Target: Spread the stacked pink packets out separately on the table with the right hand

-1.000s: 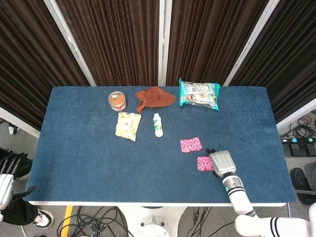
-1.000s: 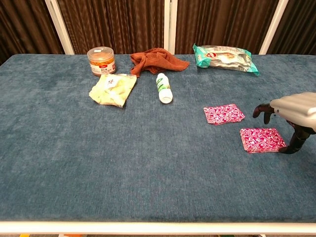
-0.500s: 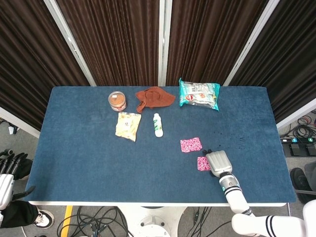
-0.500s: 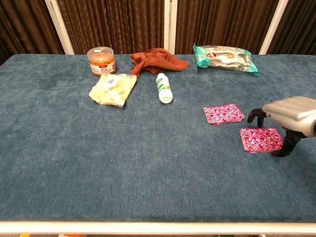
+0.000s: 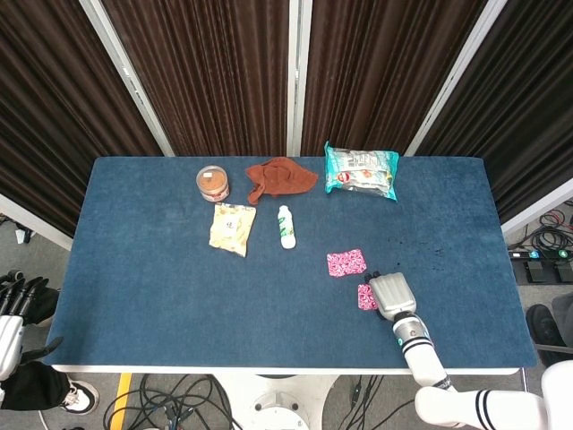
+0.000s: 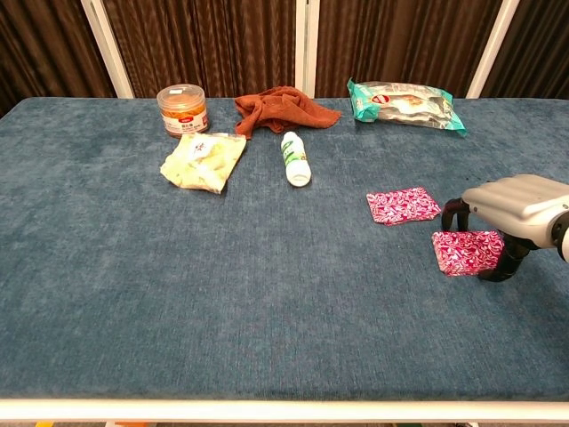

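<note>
One pink patterned packet (image 5: 346,262) (image 6: 403,205) lies flat by itself, right of the table's centre. A second pink packet (image 5: 365,296) (image 6: 467,252) lies just nearer and to the right; I cannot tell whether more packets lie under it. My right hand (image 5: 391,294) (image 6: 516,206) arches over its right half, dark fingers (image 6: 453,212) coming down at its far edge and the thumb standing at its near right corner. Nothing is lifted. My left hand (image 5: 11,315) hangs off the table's near left corner, holding nothing.
Along the back stand an orange-lidded jar (image 6: 182,108), a crumpled rust cloth (image 6: 283,107) and a teal snack bag (image 6: 404,103). A yellow pouch (image 6: 204,160) and a small white bottle (image 6: 294,158) lie left of centre on the blue table (image 6: 222,294).
My right hand has slid left over the nearer pink packet, covering more of it. The packet has barely shifted. The left hand has stayed low at the left.
</note>
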Controlling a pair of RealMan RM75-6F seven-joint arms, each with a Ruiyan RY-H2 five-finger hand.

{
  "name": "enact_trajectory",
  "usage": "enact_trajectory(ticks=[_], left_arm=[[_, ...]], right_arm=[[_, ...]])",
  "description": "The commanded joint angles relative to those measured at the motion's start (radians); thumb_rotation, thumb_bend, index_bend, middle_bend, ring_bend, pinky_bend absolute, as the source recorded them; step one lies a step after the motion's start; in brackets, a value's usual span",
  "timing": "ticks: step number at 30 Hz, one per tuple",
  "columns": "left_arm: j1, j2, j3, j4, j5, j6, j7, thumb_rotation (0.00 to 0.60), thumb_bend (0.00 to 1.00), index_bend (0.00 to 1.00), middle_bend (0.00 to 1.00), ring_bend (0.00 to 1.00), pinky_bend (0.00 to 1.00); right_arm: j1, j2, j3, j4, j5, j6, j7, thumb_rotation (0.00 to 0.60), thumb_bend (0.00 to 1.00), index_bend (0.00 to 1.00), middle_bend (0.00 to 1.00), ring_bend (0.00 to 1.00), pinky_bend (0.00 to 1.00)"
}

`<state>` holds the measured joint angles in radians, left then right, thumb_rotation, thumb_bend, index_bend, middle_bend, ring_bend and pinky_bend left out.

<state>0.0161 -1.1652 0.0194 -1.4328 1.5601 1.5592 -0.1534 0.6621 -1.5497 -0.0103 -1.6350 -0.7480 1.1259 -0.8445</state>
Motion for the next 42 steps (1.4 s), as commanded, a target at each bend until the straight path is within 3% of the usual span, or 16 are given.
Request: enact_trajectory(ticks=[1,42], left_arm=[[0.000,-0.001,0.001,0.000,0.003,0.001,-0.001,0.600,0.13,0.09,0.08,0.00,0.11],[0.000,-0.001,0.002,0.000,0.000,-0.005,-0.012,0.600,0.13,0.09,0.08,0.00,0.11]], right_arm=[[-0.001,-0.003,0.000,0.001,-0.001,0.002,-0.002,0.600,0.14,0.29,0.32,0.84,0.92],[-0.012,0.010,0.023,-0.019,-0.016,0.030,-0.016,0.600,0.17,0.40,0.39,0.84,0.92]])
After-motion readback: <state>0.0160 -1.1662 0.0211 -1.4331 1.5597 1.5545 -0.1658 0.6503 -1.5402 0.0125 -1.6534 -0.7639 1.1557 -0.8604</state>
